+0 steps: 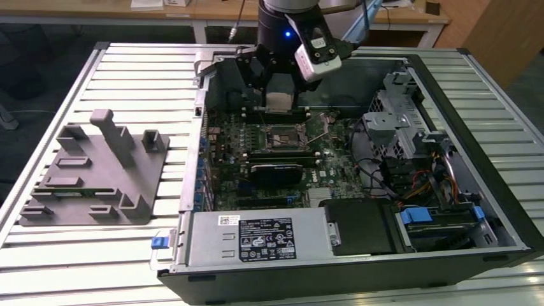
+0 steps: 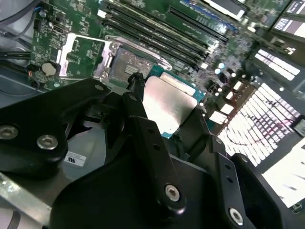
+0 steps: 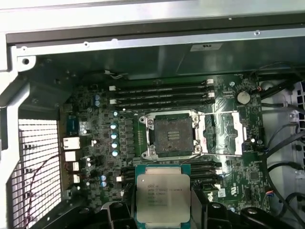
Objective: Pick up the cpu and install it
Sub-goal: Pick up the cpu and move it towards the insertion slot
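Alignment decides this step — the black gripper [image 2: 169, 102], clamped on the flat silvery-grey square cpu [image 3: 163, 198], hangs near the open dark motherboard socket [image 3: 171, 136] — keep the chip level and square.

An open computer case [image 1: 340, 280] is laid on a slatted table [image 1: 127, 70], around and beneath the gripper [image 1: 279, 105]. A green motherboard [image 3: 86, 109] is mounted below the gripper. An empty processor socket [image 3: 172, 136] is located near the gripper, with its retention frame [image 3: 224, 133] swung open beside it. Memory slots [image 3: 162, 95] are arranged beyond the socket, farther from the gripper. A coin cell [image 3: 243, 97] is seated near the frame. A labelled metal power supply [image 1: 255, 237] is fitted at the case end far from the gripper. A grey plastic tray [image 1: 93, 185] with upright posts is placed outside the case, well apart from the gripper, toward the exterior view's left.
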### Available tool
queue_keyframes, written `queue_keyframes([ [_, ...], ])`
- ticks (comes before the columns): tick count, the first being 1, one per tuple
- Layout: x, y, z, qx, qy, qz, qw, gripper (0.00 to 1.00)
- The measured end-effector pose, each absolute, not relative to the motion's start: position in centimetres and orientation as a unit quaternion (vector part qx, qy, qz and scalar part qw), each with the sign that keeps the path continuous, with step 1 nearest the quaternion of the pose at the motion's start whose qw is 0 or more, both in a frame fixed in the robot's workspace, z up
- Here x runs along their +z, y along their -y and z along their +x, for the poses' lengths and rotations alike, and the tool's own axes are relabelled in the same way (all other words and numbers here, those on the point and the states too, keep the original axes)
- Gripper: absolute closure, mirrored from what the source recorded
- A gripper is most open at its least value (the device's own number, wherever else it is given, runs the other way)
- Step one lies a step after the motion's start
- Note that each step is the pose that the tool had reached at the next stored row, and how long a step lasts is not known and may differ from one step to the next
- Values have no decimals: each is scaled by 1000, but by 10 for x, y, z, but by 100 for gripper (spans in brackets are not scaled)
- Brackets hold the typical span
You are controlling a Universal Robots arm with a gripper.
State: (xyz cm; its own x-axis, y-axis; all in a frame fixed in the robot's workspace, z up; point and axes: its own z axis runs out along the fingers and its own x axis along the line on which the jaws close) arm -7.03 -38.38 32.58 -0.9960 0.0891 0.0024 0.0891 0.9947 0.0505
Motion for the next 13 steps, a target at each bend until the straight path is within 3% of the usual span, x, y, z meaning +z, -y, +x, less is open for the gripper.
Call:
queue_keyframes([
  [13,302,382,-62,-25,999,-45,0,46],
])
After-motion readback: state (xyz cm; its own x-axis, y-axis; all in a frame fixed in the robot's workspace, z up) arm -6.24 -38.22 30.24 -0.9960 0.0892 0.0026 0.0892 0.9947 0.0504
